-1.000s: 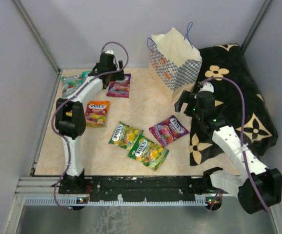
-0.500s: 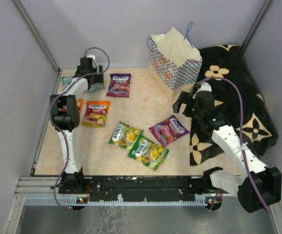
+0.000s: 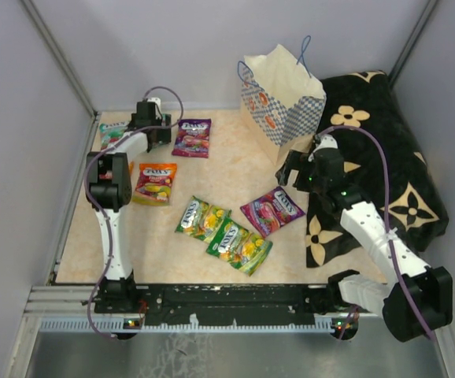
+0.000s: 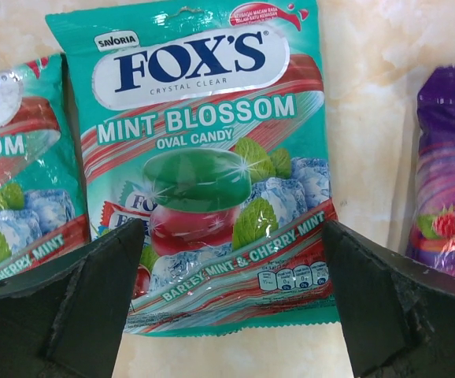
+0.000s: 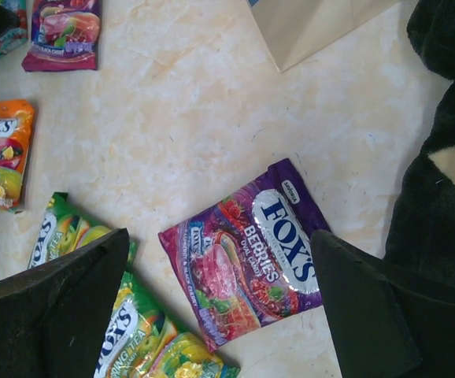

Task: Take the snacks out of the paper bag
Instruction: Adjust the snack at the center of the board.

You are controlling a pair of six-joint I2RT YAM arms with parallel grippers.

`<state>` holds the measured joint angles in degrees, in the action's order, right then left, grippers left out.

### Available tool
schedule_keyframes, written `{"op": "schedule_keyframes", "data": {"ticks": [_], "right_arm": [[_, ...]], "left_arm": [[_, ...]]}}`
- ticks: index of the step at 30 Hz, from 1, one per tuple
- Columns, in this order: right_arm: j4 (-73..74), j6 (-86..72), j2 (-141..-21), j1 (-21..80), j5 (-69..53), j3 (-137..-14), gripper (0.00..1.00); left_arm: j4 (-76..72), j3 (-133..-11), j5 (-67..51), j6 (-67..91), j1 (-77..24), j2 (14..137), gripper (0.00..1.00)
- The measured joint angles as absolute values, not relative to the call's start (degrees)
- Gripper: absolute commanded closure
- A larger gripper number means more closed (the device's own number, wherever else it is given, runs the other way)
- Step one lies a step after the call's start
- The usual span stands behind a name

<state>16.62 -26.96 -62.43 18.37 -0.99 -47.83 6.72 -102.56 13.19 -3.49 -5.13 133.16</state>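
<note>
— at the near edge of the desk (image 3: 227,169), anything new?
— nothing: green packets (image 3: 223,232) lying as a second ago, berries packet (image 3: 272,210) just beyond, beneath the right fingers (image 5: 62,315), spread wide, empty, barely shifted.
— farther back, on the left?
— swung left off the far purple packet (image 3: 192,138), now fully uncovered. left fingers (image 4: 70,307) spread, empty, hovering over a teal mint packet (image 4: 200,181), flat beside a second teal packet (image 4: 11,189).
— meaning for the task?
— likely between picks. snacks out on the desk, orange packet (image 3: 157,183) included. paper bag (image 3: 286,94) upright at the far side against the black cloth (image 3: 385,165); inside hidden, so cannot tell whether emptied.
</note>
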Motion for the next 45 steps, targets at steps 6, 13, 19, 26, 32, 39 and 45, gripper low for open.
{"op": "schedule_keyframes", "data": {"ticks": [6, 13, 19, 26, 32, 39, 45], "right_arm": [[16.29, -26.96, -63.77, 18.37, -2.20, -47.55, 0.01], [15.86, -26.50, -64.31, 18.37, -3.40, -47.05, 0.01], [15.70, -26.06, -65.04, 18.37, -4.49, -46.46, 0.01], [15.57, -26.02, -65.41, 18.37, -4.91, -46.46, 0.01], [15.40, -26.04, -66.26, 18.37, -5.52, -46.46, 0.01], [15.49, -25.98, -66.46, 18.37, -5.65, -46.46, 0.01], [15.51, -25.93, -66.46, 18.37, -5.65, -46.46, 0.01]], "left_arm": [[4.51, -95.68, 11.33, -3.60, -5.13, 129.14, 0.03], [3.51, -91.31, 7.57, -5.98, -5.08, 126.34, 0.05], [3.44, -91.13, 3.05, -8.86, -4.97, 126.30, 0.06], [3.73, -91.24, -0.58, -8.67, -4.99, 126.19, 0.07], [4.25, -91.37, -1.65, -5.91, -5.50, 125.86, 0.06], [7.62, -93.80, 1.85, -1.72, -6.31, 126.48, 0.06], [9.23, -95.74, 3.88, -0.58, -6.26, 127.61, 0.06]]}}
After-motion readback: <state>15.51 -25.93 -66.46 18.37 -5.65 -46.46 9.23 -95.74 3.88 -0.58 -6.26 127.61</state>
